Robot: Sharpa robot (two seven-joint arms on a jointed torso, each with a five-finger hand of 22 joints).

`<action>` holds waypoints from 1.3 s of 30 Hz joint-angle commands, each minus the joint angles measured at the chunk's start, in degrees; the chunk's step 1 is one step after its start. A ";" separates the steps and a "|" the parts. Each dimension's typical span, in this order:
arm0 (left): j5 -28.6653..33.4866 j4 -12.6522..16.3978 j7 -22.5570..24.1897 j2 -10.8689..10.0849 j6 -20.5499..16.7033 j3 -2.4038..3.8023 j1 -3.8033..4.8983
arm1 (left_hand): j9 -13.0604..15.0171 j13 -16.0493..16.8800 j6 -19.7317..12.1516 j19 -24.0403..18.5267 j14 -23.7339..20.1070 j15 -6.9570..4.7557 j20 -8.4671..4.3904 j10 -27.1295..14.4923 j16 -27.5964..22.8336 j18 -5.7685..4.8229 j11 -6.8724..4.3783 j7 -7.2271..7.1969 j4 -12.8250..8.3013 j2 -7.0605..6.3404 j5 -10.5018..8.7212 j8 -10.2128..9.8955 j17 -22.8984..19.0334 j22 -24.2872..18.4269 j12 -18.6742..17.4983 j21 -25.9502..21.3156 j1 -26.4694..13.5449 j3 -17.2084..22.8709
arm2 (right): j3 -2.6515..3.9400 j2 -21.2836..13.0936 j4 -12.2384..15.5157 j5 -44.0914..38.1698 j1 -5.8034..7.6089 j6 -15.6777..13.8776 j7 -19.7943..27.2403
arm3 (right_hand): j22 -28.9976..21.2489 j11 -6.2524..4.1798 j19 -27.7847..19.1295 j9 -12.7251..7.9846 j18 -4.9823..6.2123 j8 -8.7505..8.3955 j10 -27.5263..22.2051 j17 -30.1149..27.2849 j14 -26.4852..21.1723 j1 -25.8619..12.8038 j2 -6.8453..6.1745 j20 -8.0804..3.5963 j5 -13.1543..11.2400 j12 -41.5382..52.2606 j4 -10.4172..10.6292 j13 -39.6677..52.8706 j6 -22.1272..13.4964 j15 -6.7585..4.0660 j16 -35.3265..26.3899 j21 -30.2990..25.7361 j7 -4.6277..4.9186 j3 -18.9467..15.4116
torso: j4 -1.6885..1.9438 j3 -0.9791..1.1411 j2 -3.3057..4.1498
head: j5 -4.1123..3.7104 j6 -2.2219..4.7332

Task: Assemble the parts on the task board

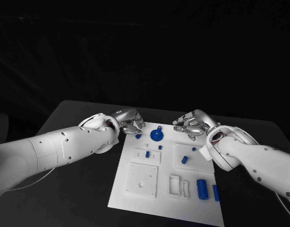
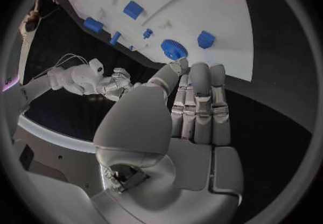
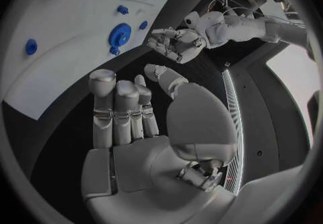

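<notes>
The white task board lies in the middle of the table. A blue gear sits near its far edge, with small blue parts around it and a blue cylinder nearer me. My left hand hovers just off the board's far left corner, and my right hand just off its far right corner. In the left wrist view the left hand holds nothing, its fingers reaching toward the gear. The right hand is likewise empty, with the gear beyond its fingertips.
The black table surrounds the board. White raised blocks and slotted pieces stand on the board's near half. A blue block lies beside the gear, on the board near its far left corner.
</notes>
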 commanded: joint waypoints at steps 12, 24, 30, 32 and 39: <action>0.09 -1.93 -22.10 1.34 8.49 0.49 0.39 | 1.26 0.70 8.11 6.98 2.92 -2.99 -2.74 14.77 2.66 -3.57 -4.55 -4.12 18.78 -0.98 -18.15 0.54 2.44 -5.15 0.81 -7.40 -4.31 -14.67 | -0.02 0.29 -0.06 0.30 -0.02 1.76 -1.28 | 4.38 0.07 1.70 -0.06 0.49 -0.11 -0.45 -0.03 -0.15 -0.44 0.06 0.27 0.19 0.12 0.04 0.06 -0.37 0.19 -0.24 -0.37 0.15 -0.47 | -0.22 0.12 0.17 | 0.03 -0.15; -2.16 -4.05 -28.12 4.11 12.48 0.56 0.73 | 10.21 6.38 11.13 7.78 2.96 -4.86 -4.69 15.89 3.93 -5.27 -7.15 -6.97 15.59 -1.58 -18.42 7.79 5.39 -3.51 14.47 -7.93 -4.59 -16.23 | -0.02 0.59 -0.16 0.13 -0.02 1.90 -1.48 | 4.38 0.07 1.70 -0.06 0.49 -0.11 -0.45 -0.03 -0.15 -0.44 0.06 0.27 0.19 0.12 0.04 0.06 -0.37 0.19 -0.24 -0.37 0.15 -0.47 | -0.14 0.21 0.20 | -0.14 -0.33; -2.32 -4.89 -28.62 5.24 12.84 0.55 0.75 | 17.74 7.88 7.50 8.19 3.03 -5.02 -4.80 14.71 3.80 -5.27 -7.29 -7.24 16.33 -1.91 -18.39 12.74 6.84 -2.02 17.08 -8.89 -5.56 -16.11 | -0.02 0.71 -0.21 0.09 -0.02 1.90 -1.49 | 4.36 0.06 1.72 -0.06 0.51 -0.10 -0.49 -0.04 -0.17 -0.37 0.22 0.28 0.26 0.13 0.16 0.03 -0.38 0.19 -0.26 -0.49 0.15 -0.69 | -0.16 0.10 0.19 | -0.22 -0.40; -2.26 -5.11 -28.86 5.56 12.83 0.55 0.75 | 18.71 8.10 7.44 8.27 3.08 -5.02 -4.76 14.73 3.89 -5.27 -7.32 -7.39 16.48 -1.99 -18.40 13.48 7.12 -1.71 17.50 -9.15 -5.49 -16.09 | -0.02 0.72 -0.22 0.08 -0.02 1.89 -1.49 | 4.36 0.06 1.72 -0.06 0.51 -0.10 -0.49 -0.04 -0.17 -0.37 0.22 0.28 0.26 0.13 0.16 0.03 -0.38 0.19 -0.26 -0.49 0.15 -0.69 | -0.19 0.11 0.17 | -0.28 -0.46; -2.97 -5.51 -30.36 6.00 12.87 0.54 0.76 | 20.59 8.87 7.11 8.54 3.19 -5.16 -4.79 14.76 4.43 -5.27 -7.51 -7.83 15.81 -1.23 -18.21 15.26 7.75 -0.90 18.98 -9.62 -4.04 -15.09 | -0.03 0.65 -0.21 0.06 -0.02 1.90 -1.50 | 4.36 0.06 1.72 -0.06 0.51 -0.10 -0.49 -0.04 -0.17 -0.37 0.22 0.28 0.26 0.13 0.16 0.03 -0.38 0.19 -0.26 -0.49 0.15 -0.69 | -0.11 0.09 0.13 | -0.37 -0.51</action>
